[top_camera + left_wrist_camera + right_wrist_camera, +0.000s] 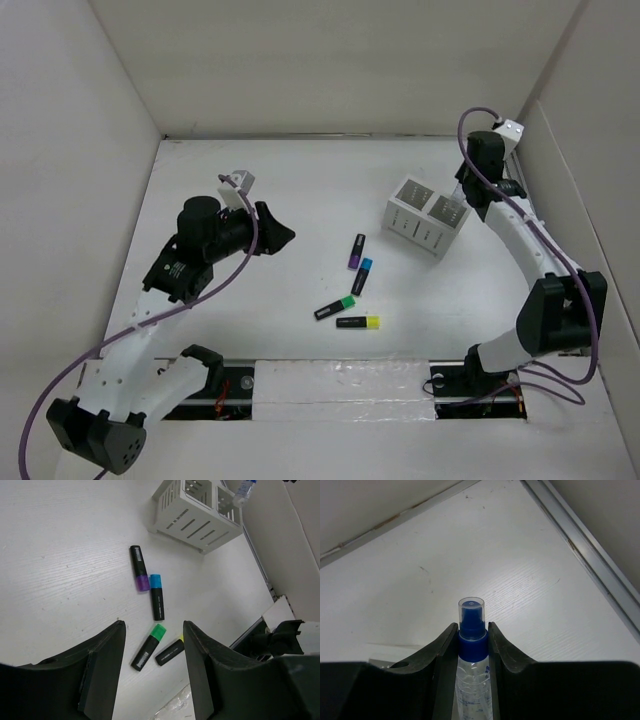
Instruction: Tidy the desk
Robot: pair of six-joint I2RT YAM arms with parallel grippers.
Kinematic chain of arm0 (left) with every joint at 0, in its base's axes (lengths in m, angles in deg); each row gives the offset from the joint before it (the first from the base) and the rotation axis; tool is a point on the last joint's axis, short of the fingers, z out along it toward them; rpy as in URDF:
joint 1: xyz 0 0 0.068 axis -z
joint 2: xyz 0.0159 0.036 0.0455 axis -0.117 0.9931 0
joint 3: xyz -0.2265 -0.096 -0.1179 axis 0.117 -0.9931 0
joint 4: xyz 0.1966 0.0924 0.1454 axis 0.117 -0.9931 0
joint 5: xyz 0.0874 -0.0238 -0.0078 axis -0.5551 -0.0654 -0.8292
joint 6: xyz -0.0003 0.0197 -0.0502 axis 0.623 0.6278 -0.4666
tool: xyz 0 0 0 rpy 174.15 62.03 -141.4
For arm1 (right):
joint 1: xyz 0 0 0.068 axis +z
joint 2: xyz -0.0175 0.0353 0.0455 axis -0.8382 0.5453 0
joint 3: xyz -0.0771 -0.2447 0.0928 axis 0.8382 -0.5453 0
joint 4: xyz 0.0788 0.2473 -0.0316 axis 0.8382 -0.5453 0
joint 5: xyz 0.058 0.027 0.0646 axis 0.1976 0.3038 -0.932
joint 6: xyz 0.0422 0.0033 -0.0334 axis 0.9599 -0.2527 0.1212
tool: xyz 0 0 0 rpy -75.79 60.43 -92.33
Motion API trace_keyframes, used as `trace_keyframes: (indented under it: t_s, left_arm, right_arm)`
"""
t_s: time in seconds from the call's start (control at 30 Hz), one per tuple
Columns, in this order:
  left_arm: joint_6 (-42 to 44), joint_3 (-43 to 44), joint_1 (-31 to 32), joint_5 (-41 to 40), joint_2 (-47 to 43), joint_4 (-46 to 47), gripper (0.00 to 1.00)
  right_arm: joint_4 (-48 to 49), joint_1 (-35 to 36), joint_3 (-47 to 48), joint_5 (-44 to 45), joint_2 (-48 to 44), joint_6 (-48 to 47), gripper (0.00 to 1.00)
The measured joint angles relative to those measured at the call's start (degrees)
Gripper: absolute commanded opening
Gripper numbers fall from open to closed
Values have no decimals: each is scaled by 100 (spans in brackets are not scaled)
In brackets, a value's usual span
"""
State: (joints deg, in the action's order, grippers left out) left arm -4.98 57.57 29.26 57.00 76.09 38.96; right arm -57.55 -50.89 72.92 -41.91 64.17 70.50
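The desk [260,200] is a white tabletop walled by white panels. Four highlighters lie at its middle: purple [356,250], blue [362,275], green [335,307] and yellow [357,323]. My left gripper [280,238] is open and empty, held above the desk to their left. In the left wrist view the green [148,647] and yellow [170,652] ones show between its fingers [107,650]. My right gripper [472,626] is shut on a clear spray bottle [471,645] with a blue cap, just behind the white slotted box [428,217].
The slotted box [195,510] has two open compartments and stands right of centre. The metal rail [590,555] runs along the right wall. The arm bases and cables sit at the near edge [340,385].
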Motion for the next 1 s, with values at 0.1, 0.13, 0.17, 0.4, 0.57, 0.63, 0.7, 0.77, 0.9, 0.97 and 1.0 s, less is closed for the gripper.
trace_keyframes:
  t_s: [0.1, 0.13, 0.17, 0.4, 0.57, 0.63, 0.7, 0.77, 0.9, 0.97, 1.0]
  left_arm:
    - [13, 0, 0, 4, 221, 146, 46]
    - [22, 0, 0, 4, 284, 195, 46]
    - [44, 2, 0, 0, 356, 245, 46]
    - [581, 393, 50, -494, 1169, 494, 46]
    - [1005, 852, 1696, -2144, 1816, 577, 46]
    - [1016, 914, 2398, -2509, 1974, 686, 46]
    - [946, 898, 2719, -2671, 1961, 721, 46]
    - [815, 852, 2715, -2830, 1808, 804, 46]
    - [498, 645, 2638, -3139, 1139, 868, 46]
    - [315, 496, 2636, -3261, 706, 898, 46]
    - [221, 407, 2636, -3316, 487, 905, 46]
  right_arm:
    - [125, 173, -140, 247, 170, -20, 0]
    - [153, 234, -175, 323, 232, -22, 0]
    - [199, 280, -214, 393, 291, -20, 0]
    - [339, 623, -549, 857, 420, 122, 16]
    - [407, 802, -765, 1075, 278, 264, 45]
    - [369, 876, -778, 1067, 138, 291, 56]
    - [326, 973, -778, 1043, -59, 293, 62]
    - [269, 1056, -774, 968, -299, 262, 66]
    - [79, 1250, -682, 726, -767, 219, 59]
    - [20, 1449, -669, 555, -970, 186, 31]
    - [0, 1602, -671, 457, -1069, 199, 23]
